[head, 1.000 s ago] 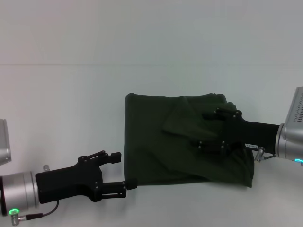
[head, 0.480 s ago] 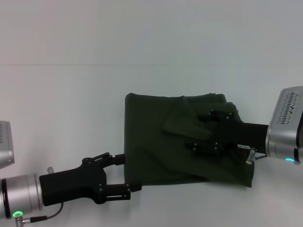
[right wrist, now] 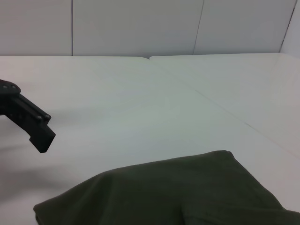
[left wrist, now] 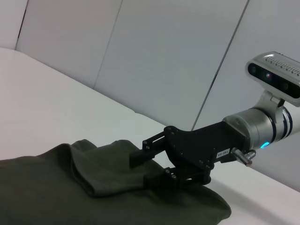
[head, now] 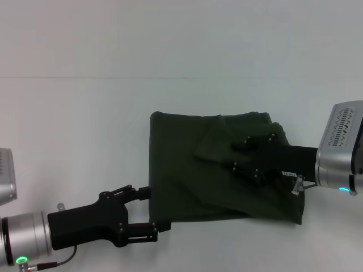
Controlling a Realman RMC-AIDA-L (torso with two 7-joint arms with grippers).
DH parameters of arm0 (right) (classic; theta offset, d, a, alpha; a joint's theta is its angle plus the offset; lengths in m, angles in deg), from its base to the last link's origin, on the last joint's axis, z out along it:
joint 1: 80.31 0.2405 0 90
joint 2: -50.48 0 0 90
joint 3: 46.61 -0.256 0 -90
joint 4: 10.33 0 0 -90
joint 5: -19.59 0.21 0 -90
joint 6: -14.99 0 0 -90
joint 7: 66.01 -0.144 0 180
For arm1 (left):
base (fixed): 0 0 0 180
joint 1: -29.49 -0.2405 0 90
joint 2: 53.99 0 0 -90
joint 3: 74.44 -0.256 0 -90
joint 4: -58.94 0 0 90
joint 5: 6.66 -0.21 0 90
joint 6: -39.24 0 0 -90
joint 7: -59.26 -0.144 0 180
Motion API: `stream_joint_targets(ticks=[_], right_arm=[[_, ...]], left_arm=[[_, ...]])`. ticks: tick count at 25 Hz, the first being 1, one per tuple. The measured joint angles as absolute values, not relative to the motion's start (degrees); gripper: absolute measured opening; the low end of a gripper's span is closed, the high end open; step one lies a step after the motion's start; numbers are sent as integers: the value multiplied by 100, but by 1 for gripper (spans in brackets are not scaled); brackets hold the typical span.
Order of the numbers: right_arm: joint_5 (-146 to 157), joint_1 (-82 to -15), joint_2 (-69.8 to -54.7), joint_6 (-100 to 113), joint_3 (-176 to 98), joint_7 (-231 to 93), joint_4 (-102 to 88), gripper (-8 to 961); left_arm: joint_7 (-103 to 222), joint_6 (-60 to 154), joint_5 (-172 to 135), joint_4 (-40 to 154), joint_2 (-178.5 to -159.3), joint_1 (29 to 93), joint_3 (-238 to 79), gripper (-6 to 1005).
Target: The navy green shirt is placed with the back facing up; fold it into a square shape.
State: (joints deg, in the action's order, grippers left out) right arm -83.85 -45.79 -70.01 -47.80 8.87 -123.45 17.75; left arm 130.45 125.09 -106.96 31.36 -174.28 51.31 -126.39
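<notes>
At the bottom left of the head view, the left gripper [head: 154,209] sits right at the near left corner of the navy green shirt [head: 187,175]. Its two black fingers are spread apart, one up by the shirt's left edge and the other at the bottom corner, nothing pinched that I can see. The shirt itself lies in the middle of the frame on the white table [head: 85,124], already folded into a chunky rectangle with a loose flap lying across its right half. Over on the right side, the right gripper [head: 242,156] is resting on top of that flap, fingers apart, not clamped on any fabric. The left wrist view shows the same thing: the right gripper [left wrist: 145,166] with open fingers pressing on the cloth [left wrist: 56,187].
</notes>
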Motion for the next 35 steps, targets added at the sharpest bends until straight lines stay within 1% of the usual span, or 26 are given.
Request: stream_joint_targets(ticks=[4, 10, 15, 21, 29, 35], right_arm=[[-8385, -4577, -7001, -4780, 889, -12364, 1773, 528], [-8385, -4576, -7001, -4780, 893, -12376, 1770, 272], [-8385, -4576, -6999, -4781, 886, -12510, 1772, 40], [-8090, -4636, -6966, -4627, 824, -12884, 1860, -2], [-8069, -4753, -6947, -4742, 967, -13080, 2153, -1], [-8092, -4764, -6933, -4747, 1538, -12996, 2374, 87]], left_arm=[[13044, 12560, -10694, 3143, -17430, 5128, -12639, 949], [13044, 12564, -10694, 3144, -17460, 5128, -12638, 949], [13044, 12564, -10694, 3136, -17468, 5128, -12638, 949], [13044, 12570, -10694, 3134, -17474, 5128, -12627, 949], [13044, 12581, -10694, 3141, -17483, 5128, -12592, 949], [13044, 12581, -10694, 3143, -17484, 5129, -12577, 949]])
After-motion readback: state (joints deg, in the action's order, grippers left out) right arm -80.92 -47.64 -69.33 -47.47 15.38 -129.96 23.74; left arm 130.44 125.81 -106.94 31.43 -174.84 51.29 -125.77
